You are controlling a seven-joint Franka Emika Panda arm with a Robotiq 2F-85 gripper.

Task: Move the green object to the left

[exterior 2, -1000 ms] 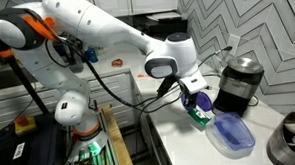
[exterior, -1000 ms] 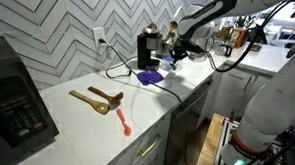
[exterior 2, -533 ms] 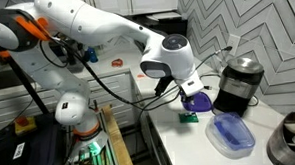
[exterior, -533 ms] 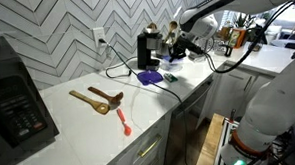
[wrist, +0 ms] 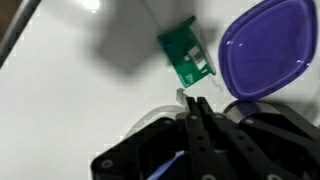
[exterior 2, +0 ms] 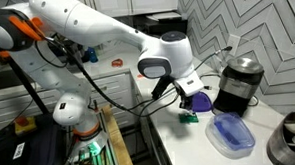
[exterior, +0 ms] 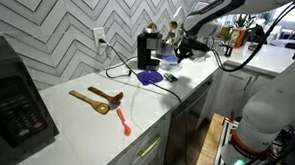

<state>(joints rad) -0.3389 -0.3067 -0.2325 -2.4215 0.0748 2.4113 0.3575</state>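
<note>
The green object is a small, flat green piece with a paler patch. It lies on the white counter just beside the purple round dish. It also shows in both exterior views, next to the dish. My gripper hangs above the counter, clear of the green object and holding a small pale piece. Its fingers are closed on it. In both exterior views the gripper is raised above the green object.
A black appliance with a cable stands behind the dish by the wall. A metal pot is at the counter's far end. Wooden utensils and a thin red-pink utensil lie further along the counter, and a black machine stands beyond them.
One second ago my gripper was raised at the green object by the dish. It has since stayed about as high, and the green object stays on the counter.
</note>
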